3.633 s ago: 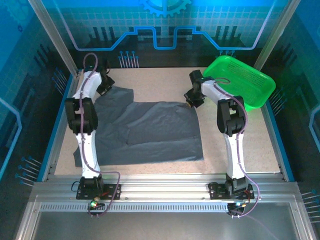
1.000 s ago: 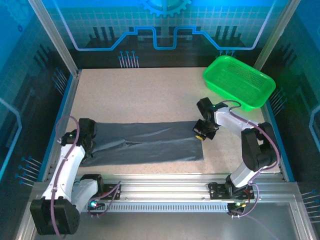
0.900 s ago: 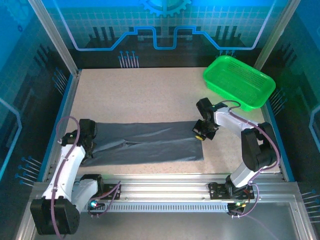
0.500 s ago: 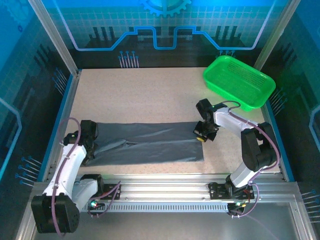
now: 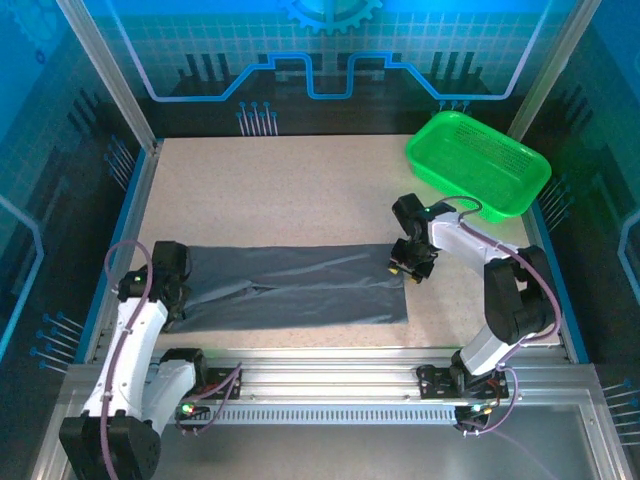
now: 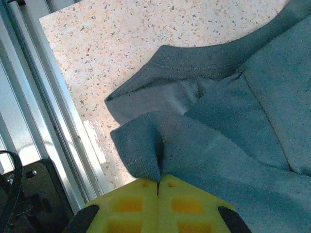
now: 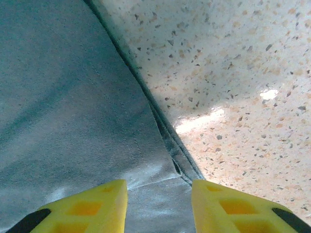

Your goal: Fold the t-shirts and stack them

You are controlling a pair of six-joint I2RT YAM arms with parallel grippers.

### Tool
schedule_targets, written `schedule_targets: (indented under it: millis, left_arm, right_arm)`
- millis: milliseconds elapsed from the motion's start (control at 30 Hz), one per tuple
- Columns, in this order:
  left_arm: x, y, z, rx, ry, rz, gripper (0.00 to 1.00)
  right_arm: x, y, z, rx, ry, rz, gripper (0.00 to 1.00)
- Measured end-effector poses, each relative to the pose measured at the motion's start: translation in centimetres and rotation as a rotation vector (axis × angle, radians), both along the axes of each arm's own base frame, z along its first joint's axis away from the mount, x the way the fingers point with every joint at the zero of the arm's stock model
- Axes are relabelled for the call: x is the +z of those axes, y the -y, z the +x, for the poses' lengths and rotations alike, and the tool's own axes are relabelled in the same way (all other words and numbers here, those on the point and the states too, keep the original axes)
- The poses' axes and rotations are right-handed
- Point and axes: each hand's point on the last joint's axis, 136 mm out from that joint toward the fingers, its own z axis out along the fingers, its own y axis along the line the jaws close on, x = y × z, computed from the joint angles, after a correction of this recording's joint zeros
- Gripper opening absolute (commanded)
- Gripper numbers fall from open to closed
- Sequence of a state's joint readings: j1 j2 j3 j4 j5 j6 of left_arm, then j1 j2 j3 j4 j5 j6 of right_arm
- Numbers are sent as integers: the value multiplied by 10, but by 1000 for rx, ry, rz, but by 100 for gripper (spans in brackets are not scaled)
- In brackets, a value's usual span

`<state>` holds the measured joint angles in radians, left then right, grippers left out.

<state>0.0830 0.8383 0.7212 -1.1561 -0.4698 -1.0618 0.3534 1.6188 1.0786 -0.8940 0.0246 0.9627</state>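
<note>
Lifting off t-shirt (image 5: 300,285) hem — right gripper (image 7: 158,194) now spread | left gripper (image 6: 159,187) still pinches sleeve edge

Grey t-shirt (image 5: 300,288) folded in long strip, left tool (image 5: 178,298), right tool (image 5: 405,268) at ends

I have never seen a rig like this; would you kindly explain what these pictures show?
These are two robot arms bolted at the near edge of a speckled table. The overhead picture looks down from above and behind them: the left arm on the left, the right arm on the right. A dark grey t-shirt lies folded into a long strip, with a green basket at the far right corner. The other two pictures come from cameras on the wrists. There the yellow left fingers are shut on the shirt's left end; the right fingers are open over its right edge.
</note>
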Motion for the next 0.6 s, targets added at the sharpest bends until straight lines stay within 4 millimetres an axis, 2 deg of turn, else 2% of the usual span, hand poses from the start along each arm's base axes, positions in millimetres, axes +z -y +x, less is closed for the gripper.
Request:
schedule_targets:
  millis: [133,167,233,300,467,600]
  left_arm:
    - [0,2,-1,10,-3,-12,0]
    - [0,3,-1,8,-5,-18,7]
    - [-5,5,2,-1,-13,-35,28]
    - [-11,9,6,-12,-33,-59,36]
    - [-22,14,24,-38,-67,-101,37]
    - [-15,17,63,-76,-8,-122,36]
  right_arm:
    - [9,-3,10,19,37,-1,38]
    - [11,-5,12,28,46,0,38]
    - [16,-10,16,51,67,1,36]
    - [20,-18,22,83,86,7,33]
    - [12,-44,30,162,86,30,23]
    - [-12,-59,25,183,20,47,21]
